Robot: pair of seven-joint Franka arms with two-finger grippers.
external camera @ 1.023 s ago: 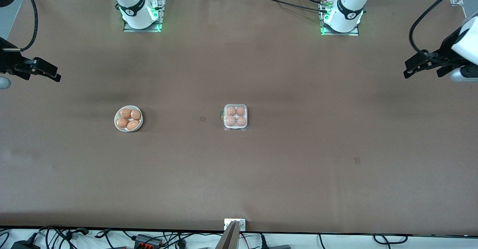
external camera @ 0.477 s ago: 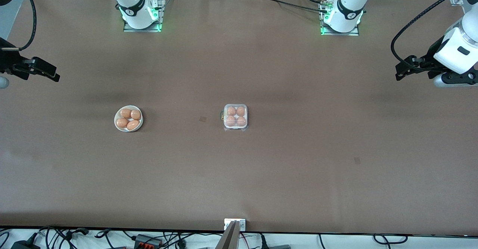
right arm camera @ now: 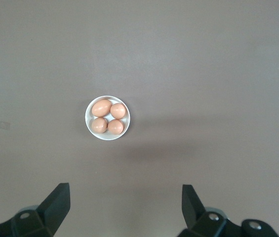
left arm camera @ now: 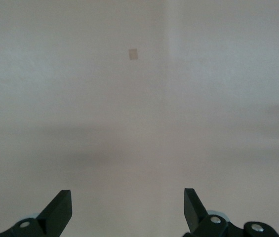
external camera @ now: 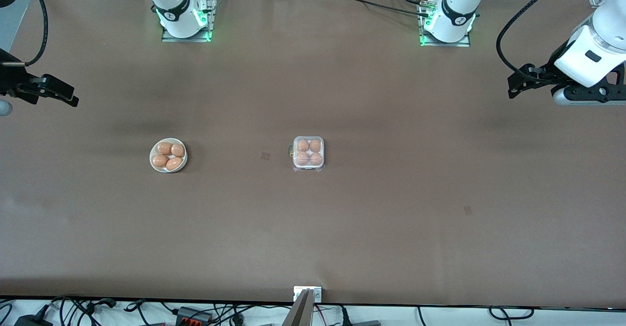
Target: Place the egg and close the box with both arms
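Even, diffuse overhead light on the brown table [external camera: 391, 228] — soft, smeared shadows, no glare. Front view crisp; left wrist view washed out, pale, slightly hazy.

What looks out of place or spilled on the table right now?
Nothing stands out. The box sits flat with four eggs under its lid, and the bowl holds four more. No egg lies loose. The left tool and right tool hang open over the table's ends.
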